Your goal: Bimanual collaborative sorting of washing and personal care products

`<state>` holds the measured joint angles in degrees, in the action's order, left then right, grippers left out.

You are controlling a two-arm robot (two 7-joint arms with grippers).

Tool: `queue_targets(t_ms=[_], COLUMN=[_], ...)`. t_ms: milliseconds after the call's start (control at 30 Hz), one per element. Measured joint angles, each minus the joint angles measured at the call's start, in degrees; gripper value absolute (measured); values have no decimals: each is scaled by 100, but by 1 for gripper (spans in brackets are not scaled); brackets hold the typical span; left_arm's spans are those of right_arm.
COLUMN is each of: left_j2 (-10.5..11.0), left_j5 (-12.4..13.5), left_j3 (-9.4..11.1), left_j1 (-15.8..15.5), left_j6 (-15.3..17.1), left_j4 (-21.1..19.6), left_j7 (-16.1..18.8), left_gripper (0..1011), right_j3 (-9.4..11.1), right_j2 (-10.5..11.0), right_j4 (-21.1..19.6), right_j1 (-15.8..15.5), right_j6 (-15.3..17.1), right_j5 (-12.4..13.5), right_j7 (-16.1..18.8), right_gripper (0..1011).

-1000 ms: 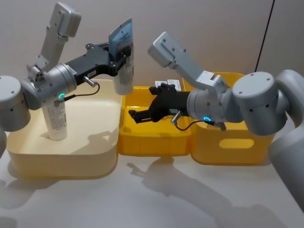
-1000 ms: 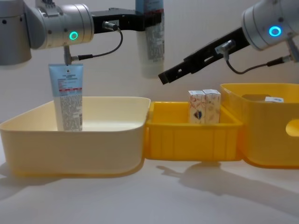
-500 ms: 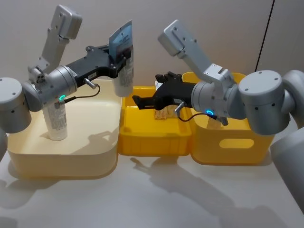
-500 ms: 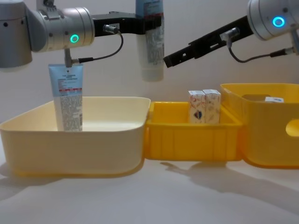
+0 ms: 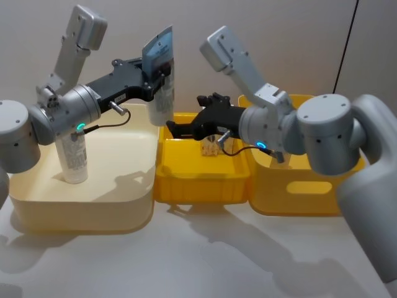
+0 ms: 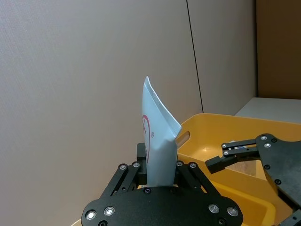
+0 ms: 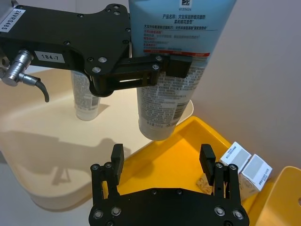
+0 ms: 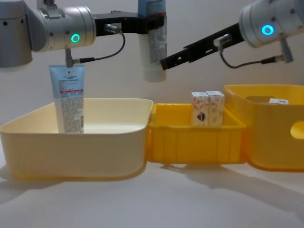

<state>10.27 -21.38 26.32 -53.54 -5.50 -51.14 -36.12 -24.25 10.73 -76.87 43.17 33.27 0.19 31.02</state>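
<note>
right pincer [image 7: 162,157] moved nearer, open, left pincer [image 5: 158,84] gripping one tube [image 5: 162,102], second tube [image 5: 73,158] standing, two cartons [image 8: 200,109]

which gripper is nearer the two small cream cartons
Right. The right gripper hovers open over the small yellow tub holding the small cream cartons; the left gripper grips a pale-blue squeeze tube higher, farther off.

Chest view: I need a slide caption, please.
Left gripper holds a pale-blue tube aloft; open right gripper points toward it above the yellow bin.

Plain greyish-beige wall [image 5: 279,37], thin dark line [image 5: 347,43], perhaps a seam, above pale tabletop [image 5: 217,261].
</note>
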Motion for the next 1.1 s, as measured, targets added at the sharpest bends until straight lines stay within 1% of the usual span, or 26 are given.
queue_targets(t_ms=[333,867,1100], left_j2=[8,34,45], left_j5=[-3,-26,-32], left_j3=[3,1,0], left_j1=[-24,-18,1], left_j6=[2,-6,-3], left_j4=[11,18,16], left_j7=[-12,-38,-38], left_gripper=[239,240,240], right_j3=[-107,-171,-188], right_j2=[-258,-493,-579], right_j4=[505,1017,1245], right_j1=[234,449,534], right_j6=[-219,-443,-526], right_j5=[44,20,21], right_j7=[-74,-423,-493], right_gripper=[1001,1001,1001])
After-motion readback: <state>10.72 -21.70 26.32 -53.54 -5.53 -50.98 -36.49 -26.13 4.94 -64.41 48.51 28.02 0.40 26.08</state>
